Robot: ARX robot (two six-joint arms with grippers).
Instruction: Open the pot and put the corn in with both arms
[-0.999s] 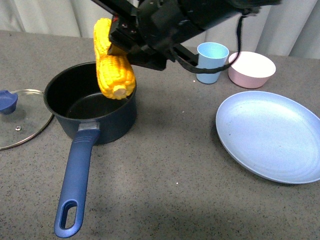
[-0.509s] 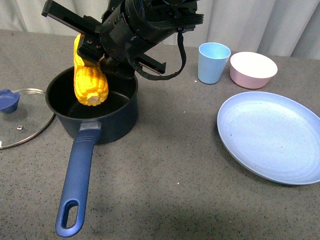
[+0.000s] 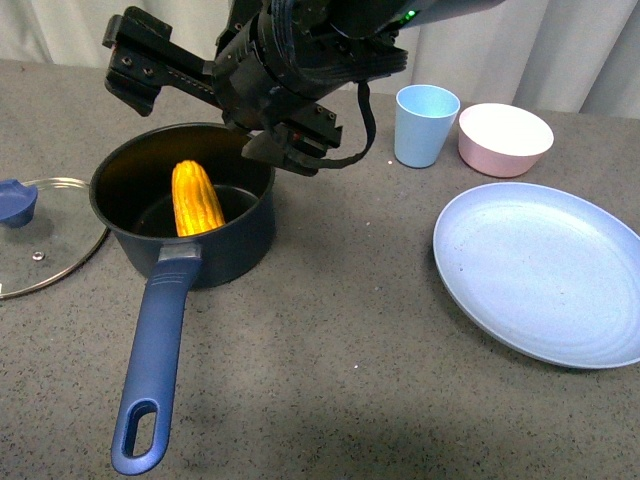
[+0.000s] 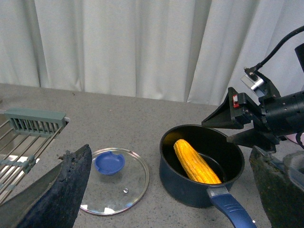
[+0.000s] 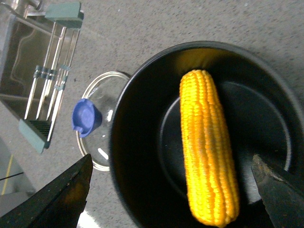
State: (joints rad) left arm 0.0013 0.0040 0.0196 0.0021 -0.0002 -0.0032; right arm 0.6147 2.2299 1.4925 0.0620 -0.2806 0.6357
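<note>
The navy pot (image 3: 242, 232) stands open at the left of the table, its blue handle (image 3: 155, 350) pointing toward me. The corn (image 3: 196, 199) lies inside it, leaning against the inner wall. My right gripper (image 3: 195, 105) hovers open just above the pot's far rim, holding nothing. In the right wrist view the corn (image 5: 206, 147) lies free between the spread fingers of the right gripper (image 5: 172, 161). The glass lid (image 3: 45, 235) with its blue knob (image 3: 15, 200) rests on the table left of the pot. My left gripper (image 4: 170, 154) is open and empty, back from the pot (image 4: 185, 187) and lid (image 4: 114, 183).
A light blue cup (image 3: 426, 124) and a pink bowl (image 3: 505, 138) stand at the back right. A large blue plate (image 3: 545, 270) lies at the right. A metal dish rack (image 4: 23, 137) sits beyond the lid at the far left. White curtains hang behind.
My right gripper carried the corn leftward over the pot, then opened. The corn dropped out of the jaws and now lies inside the pot.
</note>
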